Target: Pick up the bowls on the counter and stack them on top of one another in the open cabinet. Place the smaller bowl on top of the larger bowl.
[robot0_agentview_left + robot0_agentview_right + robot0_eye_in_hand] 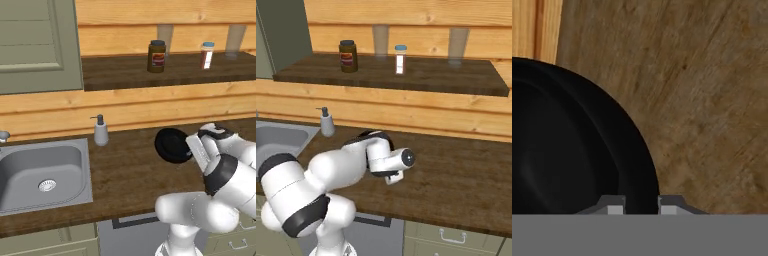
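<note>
The larger bowl (172, 145), wide and glossy black, is held tilted just above the dark wood counter (125, 170) right of the sink. My gripper (194, 150) is at its right rim. In the hand view the bowl (572, 150) takes up the left half, and its rim runs down between the two finger tips of the gripper (642, 209), which stand closed on it, one inside and one outside. The smaller bowl is out of view. The open cabinet (125, 70) is the dark shelf recess above the counter, framed by light planks.
On the shelf stand a brown jar (156, 56), a small red-labelled bottle (207, 55) and two glasses (165, 32). A soap dispenser (101, 131) stands beside the steel sink (45, 175). A grey-green door cabinet (35, 45) hangs at upper left.
</note>
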Robot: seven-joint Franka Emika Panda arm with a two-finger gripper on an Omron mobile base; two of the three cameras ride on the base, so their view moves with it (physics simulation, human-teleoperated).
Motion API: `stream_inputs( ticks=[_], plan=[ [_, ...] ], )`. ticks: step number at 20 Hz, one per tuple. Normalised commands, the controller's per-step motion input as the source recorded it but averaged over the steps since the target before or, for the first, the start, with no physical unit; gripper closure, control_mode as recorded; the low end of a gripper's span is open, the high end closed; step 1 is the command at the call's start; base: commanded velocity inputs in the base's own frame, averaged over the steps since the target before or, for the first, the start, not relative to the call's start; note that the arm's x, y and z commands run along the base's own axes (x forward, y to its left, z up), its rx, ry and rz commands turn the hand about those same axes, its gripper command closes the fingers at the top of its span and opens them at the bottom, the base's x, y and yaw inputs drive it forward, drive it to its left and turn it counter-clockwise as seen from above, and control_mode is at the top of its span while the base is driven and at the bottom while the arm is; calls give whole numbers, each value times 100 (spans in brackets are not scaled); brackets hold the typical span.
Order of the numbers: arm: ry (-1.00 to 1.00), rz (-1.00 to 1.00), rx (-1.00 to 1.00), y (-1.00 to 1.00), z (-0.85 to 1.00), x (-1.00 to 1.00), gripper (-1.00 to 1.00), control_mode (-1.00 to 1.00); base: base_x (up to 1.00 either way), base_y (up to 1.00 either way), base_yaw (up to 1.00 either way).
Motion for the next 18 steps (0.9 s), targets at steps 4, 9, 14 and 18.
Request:
stream_inputs(
  ticks=[4,9,14,18],
  plan=[
    [0,0,0,-13,100,-48,100,-100,0,0,0],
    [0,0,0,-3,100,-85,100,-100,0,0,0],
    [0,0,0,3,100,-82,100,-100,0,0,0],
    [0,4,0,47,100,-61,100,-100,0,0,0]
  ],
)
